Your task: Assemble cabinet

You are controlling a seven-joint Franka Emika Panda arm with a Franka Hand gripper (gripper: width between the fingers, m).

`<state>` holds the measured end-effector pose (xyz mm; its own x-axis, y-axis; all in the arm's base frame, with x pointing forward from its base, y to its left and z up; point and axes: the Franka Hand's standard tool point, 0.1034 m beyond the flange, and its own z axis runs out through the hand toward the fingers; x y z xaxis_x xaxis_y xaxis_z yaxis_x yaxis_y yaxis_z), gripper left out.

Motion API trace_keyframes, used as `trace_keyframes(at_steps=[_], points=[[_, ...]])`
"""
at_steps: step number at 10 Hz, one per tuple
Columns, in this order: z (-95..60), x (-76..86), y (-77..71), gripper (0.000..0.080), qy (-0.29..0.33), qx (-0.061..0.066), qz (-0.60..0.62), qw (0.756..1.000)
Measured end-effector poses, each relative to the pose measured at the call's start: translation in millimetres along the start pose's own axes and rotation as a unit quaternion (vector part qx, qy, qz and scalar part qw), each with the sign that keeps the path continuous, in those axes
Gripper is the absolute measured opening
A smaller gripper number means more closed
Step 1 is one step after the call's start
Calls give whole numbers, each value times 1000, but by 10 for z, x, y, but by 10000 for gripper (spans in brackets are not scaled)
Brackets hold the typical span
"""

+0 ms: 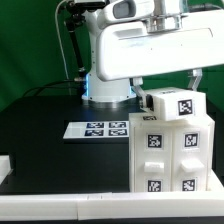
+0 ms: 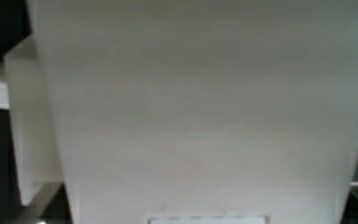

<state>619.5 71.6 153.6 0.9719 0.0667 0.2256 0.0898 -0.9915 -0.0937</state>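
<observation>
The marker board (image 1: pixel 103 128) is lying flat on the black table (image 1: pixel 40 125), apart from the work. Toward the exterior view's right the cabinet (image 1: pixel 170 150) is standing upright, white and tag-covered, with a smaller tagged block (image 1: pixel 180 103) sitting on top. The gripper (image 1: pixel 198 80) is hanging close over it, probably to seat that block. Its fingers are apart, holding the block.

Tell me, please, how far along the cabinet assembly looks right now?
Done: the cabinet body stands upright on the table, with tagged fronts in place. In hand: the arm holds the top block; its white face fills most of the wrist view. Left: probably seating that block.
</observation>
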Motion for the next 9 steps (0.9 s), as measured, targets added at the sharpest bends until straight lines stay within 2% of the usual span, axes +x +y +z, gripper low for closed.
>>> trace_keyframes(at_steps=[4, 9], points=[[14, -3, -14, 556, 27, 8, 175, 984], [35, -29, -20, 555, 21, 19, 349, 937]])
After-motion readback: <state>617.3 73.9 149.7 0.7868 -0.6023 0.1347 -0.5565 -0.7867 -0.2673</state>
